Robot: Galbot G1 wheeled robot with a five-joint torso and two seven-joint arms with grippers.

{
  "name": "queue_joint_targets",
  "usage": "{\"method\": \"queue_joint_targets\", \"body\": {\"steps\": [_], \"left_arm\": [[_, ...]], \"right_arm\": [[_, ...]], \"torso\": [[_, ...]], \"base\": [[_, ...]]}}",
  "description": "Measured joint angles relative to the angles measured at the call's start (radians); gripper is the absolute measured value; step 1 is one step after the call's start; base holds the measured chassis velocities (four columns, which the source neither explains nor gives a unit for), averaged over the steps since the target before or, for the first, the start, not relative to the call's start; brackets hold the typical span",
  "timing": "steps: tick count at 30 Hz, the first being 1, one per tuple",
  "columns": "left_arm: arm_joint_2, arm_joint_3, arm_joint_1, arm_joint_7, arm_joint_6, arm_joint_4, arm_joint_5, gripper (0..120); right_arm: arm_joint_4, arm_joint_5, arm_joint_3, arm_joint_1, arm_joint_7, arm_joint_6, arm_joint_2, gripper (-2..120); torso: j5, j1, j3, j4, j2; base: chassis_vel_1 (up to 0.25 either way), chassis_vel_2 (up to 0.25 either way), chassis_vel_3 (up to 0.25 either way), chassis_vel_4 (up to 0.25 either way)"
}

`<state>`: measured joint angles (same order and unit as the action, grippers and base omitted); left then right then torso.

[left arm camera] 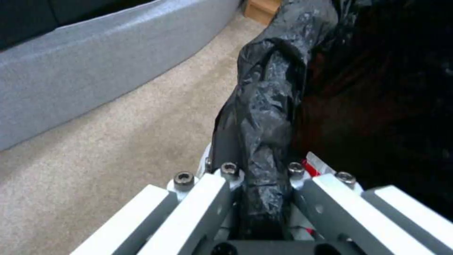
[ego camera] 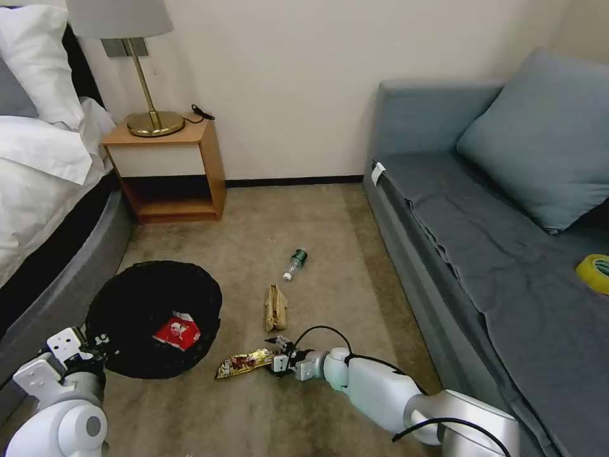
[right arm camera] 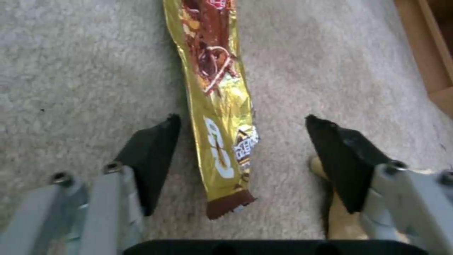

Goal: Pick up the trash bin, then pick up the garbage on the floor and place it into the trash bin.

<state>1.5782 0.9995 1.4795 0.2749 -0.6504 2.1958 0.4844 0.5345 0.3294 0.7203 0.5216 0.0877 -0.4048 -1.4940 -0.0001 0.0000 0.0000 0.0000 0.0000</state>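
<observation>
The trash bin, lined with a black bag, hangs low at the left with my left gripper shut on its rim; the left wrist view shows the bag-covered rim pinched between the fingers. A red snack packet lies inside the bin. My right gripper is down at the carpet, open, its black fingertips on either side of the near end of the gold-brown candy wrapper, which lies flat on the floor. A crumpled brown paper bag and a small clear bottle lie farther off.
A grey sofa runs along the right with a yellow tape roll on it. A wooden nightstand with a lamp stands at the back left. The bed borders the left side.
</observation>
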Motion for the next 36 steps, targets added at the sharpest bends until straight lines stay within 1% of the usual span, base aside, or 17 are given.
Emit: {"method": "queue_joint_targets", "body": {"steps": [1,2,6,7,8,11,12,15,16,17,19,27,30,31,35,36], "left_arm": [[0.0,0.0,0.001,-0.001,0.001,0.0,-0.001,2],[0.0,0.0,0.001,-0.001,0.001,0.0,-0.001,2],[0.001,0.001,0.001,-0.003,0.003,0.003,-0.002,2],[0.001,0.001,0.001,-0.003,0.003,0.003,-0.002,2],[0.001,0.001,0.002,-0.003,0.003,0.004,-0.002,2],[0.001,0.001,0.005,-0.004,0.006,0.005,-0.002,2],[0.001,0.001,0.005,-0.004,0.006,0.005,-0.002,2],[0.003,0.0,0.005,-0.007,0.008,0.005,-0.003,2],[0.003,0.0,0.005,-0.007,0.008,0.006,-0.003,2],[0.003,0.0,0.005,-0.007,0.008,0.006,-0.003,2],[0.003,0.0,0.006,-0.008,0.009,0.006,-0.004,2],[0.004,0.001,0.007,-0.01,0.012,0.005,-0.007,2],[0.004,0.001,0.006,-0.01,0.012,0.003,-0.007,2],[0.004,0.001,0.006,-0.01,0.012,0.003,-0.007,2],[0.0,0.002,0.005,-0.01,0.012,-0.001,-0.007,2],[0.0,0.002,0.005,-0.01,0.012,-0.001,-0.007,2]], "right_arm": [[-0.002,0.0,0.0,0.001,0.0,0.0,-0.001,65],[-0.002,0.0,0.0,0.001,0.0,0.0,-0.001,65],[-0.005,0.003,0.0,0.005,0.002,0.001,-0.001,47],[-0.005,0.003,0.0,0.005,0.002,0.001,-0.001,47],[-0.006,0.003,-0.001,0.006,0.003,0.001,0.0,43],[-0.01,0.004,-0.003,0.008,0.007,0.001,0.001,28],[-0.01,0.004,-0.003,0.008,0.007,0.001,0.001,28],[-0.012,0.004,-0.004,0.01,0.009,0.001,0.001,17],[-0.012,0.004,-0.004,0.011,0.01,0.001,0.001,10],[-0.012,0.004,-0.004,0.011,0.01,0.001,0.001,10],[-0.012,0.004,-0.004,0.013,0.01,0.0,0.001,1],[0.0,-0.001,-0.007,0.015,0.011,-0.008,0.008,0],[0.075,-0.026,-0.002,0.015,0.018,-0.002,0.046,0],[0.075,-0.026,-0.002,0.015,0.018,-0.002,0.046,0],[0.211,-0.082,-0.001,0.014,0.042,0.009,0.121,0],[0.211,-0.082,-0.001,0.014,0.042,0.009,0.121,0]], "torso": [[0.0001,0.0,0.0,0.0,0.0],[0.0001,0.0,0.0,0.0,0.0],[0.0001,0.0,0.0,0.0,0.0],[0.0001,0.0,0.0,0.0,0.0],[0.0001,0.0,0.0,0.0,0.0],[0.0,0.0,0.0,0.0,0.0],[0.0,0.0,0.0,0.0,0.0],[0.0,0.0,0.0,0.0,0.0],[0.0001,0.0,0.0,0.0,0.0],[0.0001,0.0,0.0,0.0,0.0],[0.0,0.0,0.0,0.0,0.0],[0.0001,0.0,0.0,0.0,0.0],[0.0,0.0,0.0,0.0,0.0],[0.0,0.0,0.0,0.0,0.0],[0.0001,0.0,0.0,0.0,0.0],[0.0001,0.0,0.0,0.0,0.0]], "base": [[0.0,0.0,0.0,0.0],[0.0,0.0,0.0,0.0],[0.0,0.0,0.0,0.0],[0.0,0.0,0.0,0.0],[0.0,0.0,0.0,0.0],[0.0,0.0,0.0,0.0],[0.0,0.0,0.0,0.0],[0.0,0.0,0.0,0.0],[0.0,0.0,0.0,0.0],[0.0,0.0,0.0,0.0],[0.0,0.0,0.0,0.0],[0.0,0.0,0.0,0.0],[0.0,0.0,0.0,0.0],[0.0,0.0,0.0,0.0],[0.0,0.0,0.0,0.0],[0.0,0.0,0.0,0.0]]}}
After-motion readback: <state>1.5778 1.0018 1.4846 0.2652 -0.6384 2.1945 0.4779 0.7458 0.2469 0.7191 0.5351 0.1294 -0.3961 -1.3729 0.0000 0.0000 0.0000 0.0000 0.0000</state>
